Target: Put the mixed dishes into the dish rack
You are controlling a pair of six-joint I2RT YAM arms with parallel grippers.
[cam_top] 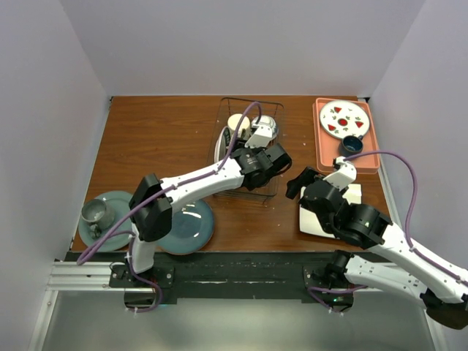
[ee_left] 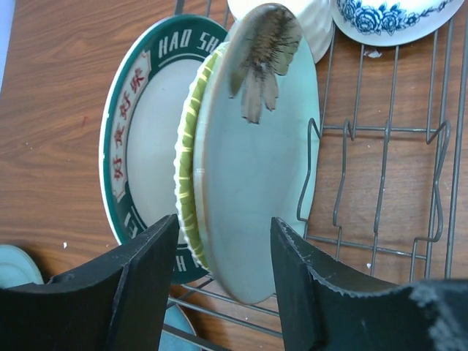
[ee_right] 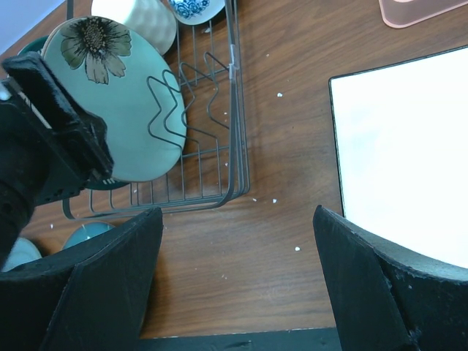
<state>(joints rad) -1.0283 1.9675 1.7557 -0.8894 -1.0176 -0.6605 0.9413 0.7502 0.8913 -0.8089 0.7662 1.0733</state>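
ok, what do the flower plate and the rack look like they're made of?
Pale green flower plate: probably glazed ceramic, with a smooth, slightly glossy face, a plain rim and a painted brown flower. Dish rack: thin dark metal wire bent into loops, possibly coated; the finish is hard to tell.

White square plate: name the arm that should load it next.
Right, likely. The right gripper hangs open just beside the white square plate, nothing between them. The left gripper is at the dish rack, jaws astride the pale green flower plate.
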